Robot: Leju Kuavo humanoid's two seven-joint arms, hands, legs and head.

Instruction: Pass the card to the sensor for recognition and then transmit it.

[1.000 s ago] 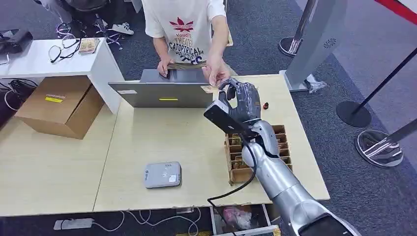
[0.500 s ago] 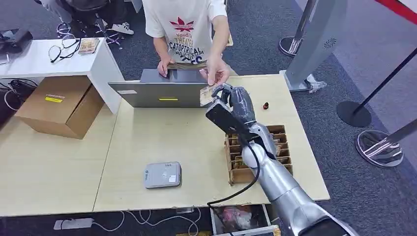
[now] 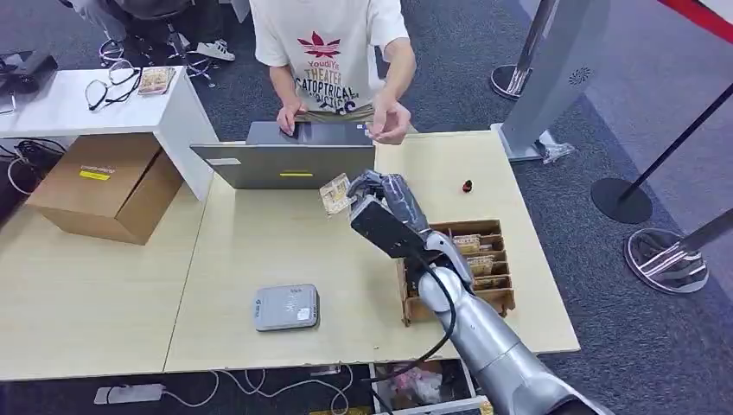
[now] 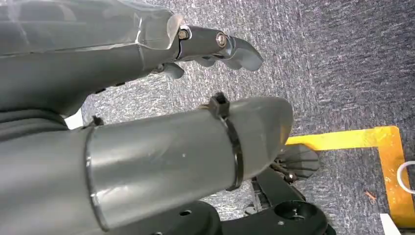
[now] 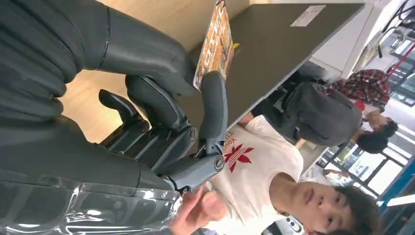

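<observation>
My right hand [image 3: 385,206] hovers over the table in front of the laptop and pinches a small printed card [image 3: 334,194] between thumb and a finger. In the right wrist view the card [image 5: 216,43] stands edge-on above the fingertips [image 5: 213,96]. The grey flat sensor box [image 3: 286,307] lies on the table, nearer to me and to the left of the hand. A person in a white shirt stands behind the table, one hand [image 3: 389,122] raised and apart from mine. My left hand [image 4: 205,73] hangs over the carpet, fingers apart, holding nothing.
An open grey laptop [image 3: 285,161] stands at the table's far edge. A wooden card organizer [image 3: 471,264] with several cards sits under my right forearm. A cardboard box [image 3: 104,186] and a white desk [image 3: 78,104] are at the left; stanchion bases [image 3: 622,201] at the right.
The card passed from the person's hand into my right hand. My hand then carried it left and toward me, while the person's hand drew back.
</observation>
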